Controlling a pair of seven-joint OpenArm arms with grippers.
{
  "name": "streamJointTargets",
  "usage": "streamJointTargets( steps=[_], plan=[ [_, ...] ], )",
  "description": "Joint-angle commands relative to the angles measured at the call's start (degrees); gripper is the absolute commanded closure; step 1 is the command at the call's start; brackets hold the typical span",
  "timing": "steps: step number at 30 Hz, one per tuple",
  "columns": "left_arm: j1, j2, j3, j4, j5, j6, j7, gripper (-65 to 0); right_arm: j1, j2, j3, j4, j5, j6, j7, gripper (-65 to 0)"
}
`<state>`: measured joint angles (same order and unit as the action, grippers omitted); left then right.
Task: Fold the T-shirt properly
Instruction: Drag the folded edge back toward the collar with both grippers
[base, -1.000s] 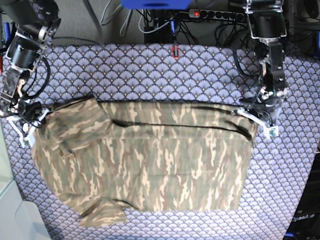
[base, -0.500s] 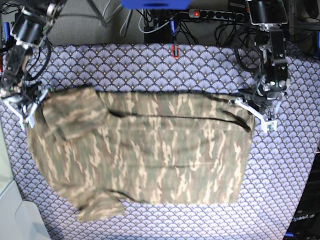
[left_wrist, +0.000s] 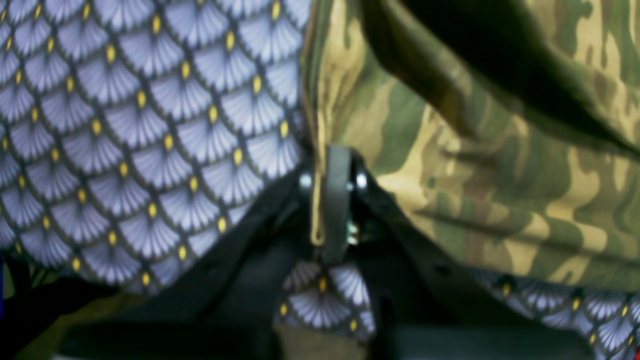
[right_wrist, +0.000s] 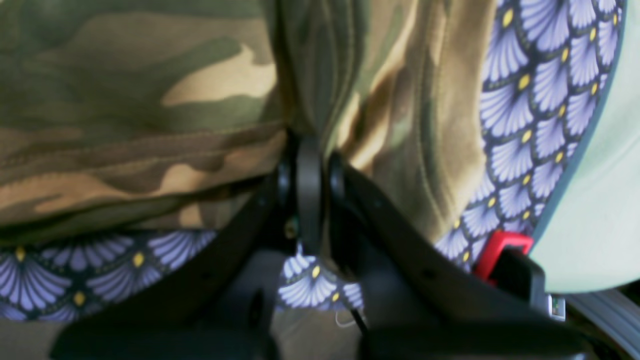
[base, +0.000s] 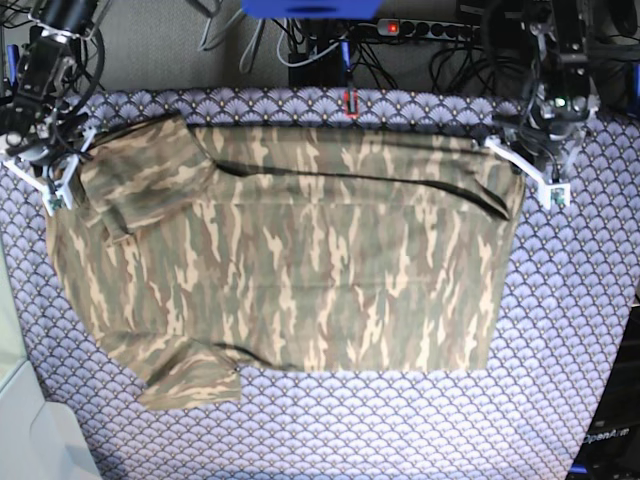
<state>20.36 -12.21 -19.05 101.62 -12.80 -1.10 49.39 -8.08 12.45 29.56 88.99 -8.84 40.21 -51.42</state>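
The camouflage T-shirt (base: 300, 270) lies spread on the table, its lower sleeve (base: 190, 385) sticking out at the front left. My left gripper (base: 522, 172) is shut on the shirt's far right corner. In the left wrist view the gripper (left_wrist: 332, 170) pinches the hem of the T-shirt (left_wrist: 500, 200), which hangs away in a fold. At the far left, my right gripper (base: 66, 180) is shut on the shoulder beside the folded-over upper sleeve (base: 150, 180). The right wrist view shows the gripper (right_wrist: 309, 150) clamped on bunched cloth of the T-shirt (right_wrist: 150, 100).
A purple-grey fan-patterned cloth (base: 560, 350) covers the table. Behind it run a power strip and cables (base: 420, 30), and a small red clip (base: 348, 100) sits at the far edge. A pale surface (base: 20, 420) borders the front left.
Both grippers have moved toward the far edge of the table, dragging the shirt's upper edge with them. The shirt now lies stretched further back and flatter.
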Motion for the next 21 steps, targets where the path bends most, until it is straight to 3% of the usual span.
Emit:
streamJointTargets(
  steps=[1,19,21],
  plan=[
    [0.61,-0.67,-0.6,1.45,0.97,0.71,-1.08,-0.6,-1.02,0.08,0.28,0.99,-0.87,-0.21,-1.9,0.0],
    [3.95,-0.67,-1.22,1.19,0.97,0.71,-1.34,-1.0,-5.42,-1.41,0.37,6.88,-0.87,-0.21,-2.25,0.0],
    [4.12,-0.67,-1.22,1.1,1.15,0.71,-1.43,-3.4,-5.42,-1.41,0.37,6.88,-0.87,-0.21,-2.25,-0.2]
  ],
)
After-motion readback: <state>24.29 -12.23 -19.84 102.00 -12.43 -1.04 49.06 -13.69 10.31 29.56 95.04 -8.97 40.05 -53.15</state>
